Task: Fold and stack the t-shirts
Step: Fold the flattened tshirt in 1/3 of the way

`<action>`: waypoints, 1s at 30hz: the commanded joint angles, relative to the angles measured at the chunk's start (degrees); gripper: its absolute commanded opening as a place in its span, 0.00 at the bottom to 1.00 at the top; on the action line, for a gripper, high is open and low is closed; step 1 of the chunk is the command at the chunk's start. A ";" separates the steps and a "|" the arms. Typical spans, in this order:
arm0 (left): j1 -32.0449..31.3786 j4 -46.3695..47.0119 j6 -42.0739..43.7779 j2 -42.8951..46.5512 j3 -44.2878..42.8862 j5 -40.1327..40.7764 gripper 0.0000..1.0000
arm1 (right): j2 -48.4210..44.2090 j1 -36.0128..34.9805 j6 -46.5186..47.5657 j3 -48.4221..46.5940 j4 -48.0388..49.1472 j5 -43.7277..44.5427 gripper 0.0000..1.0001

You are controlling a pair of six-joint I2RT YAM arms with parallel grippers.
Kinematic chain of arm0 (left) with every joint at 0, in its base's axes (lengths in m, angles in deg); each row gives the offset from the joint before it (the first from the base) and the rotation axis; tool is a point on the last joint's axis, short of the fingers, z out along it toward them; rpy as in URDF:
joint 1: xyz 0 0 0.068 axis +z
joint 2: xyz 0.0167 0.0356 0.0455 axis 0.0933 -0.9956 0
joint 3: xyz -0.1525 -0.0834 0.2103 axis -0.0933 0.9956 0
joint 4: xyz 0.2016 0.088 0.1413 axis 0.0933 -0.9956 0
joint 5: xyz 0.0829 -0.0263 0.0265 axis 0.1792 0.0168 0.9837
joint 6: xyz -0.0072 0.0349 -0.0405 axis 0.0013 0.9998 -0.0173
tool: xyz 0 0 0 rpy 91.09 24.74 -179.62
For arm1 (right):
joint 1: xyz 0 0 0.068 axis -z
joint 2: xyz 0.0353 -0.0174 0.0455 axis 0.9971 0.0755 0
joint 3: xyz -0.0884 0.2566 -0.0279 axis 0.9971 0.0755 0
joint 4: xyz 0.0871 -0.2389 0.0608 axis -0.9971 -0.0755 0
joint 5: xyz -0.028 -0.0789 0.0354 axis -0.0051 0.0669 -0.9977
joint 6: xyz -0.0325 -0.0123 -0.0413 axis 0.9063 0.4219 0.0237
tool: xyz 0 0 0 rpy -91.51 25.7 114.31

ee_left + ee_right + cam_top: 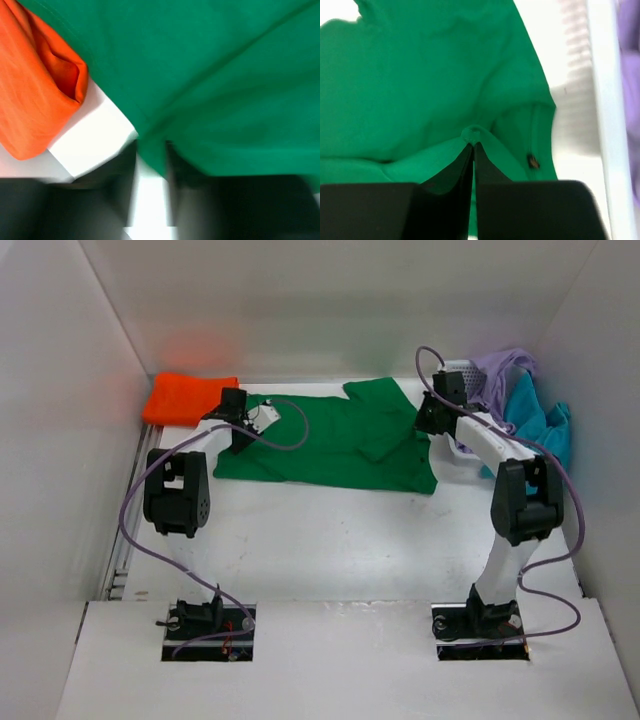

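Upper right: white mesh basket (462, 368) with lavender shirt (505, 368) and teal shirt (537, 422) heaped over it; right gripper (473, 145) pinching green shirt (420, 90) fold; left gripper (151, 147) slightly spread at its hem.

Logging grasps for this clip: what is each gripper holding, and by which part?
Right gripper pinches a small raised fold of the green t-shirt. Left gripper is parted at the shirt's hem, apparently holding nothing.
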 commanded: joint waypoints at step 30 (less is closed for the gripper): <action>8.55 -12.56 -25.93 -5.59 -1.63 -14.18 0.14 | -3.14 -2.13 -4.70 12.71 -12.99 4.24 0.16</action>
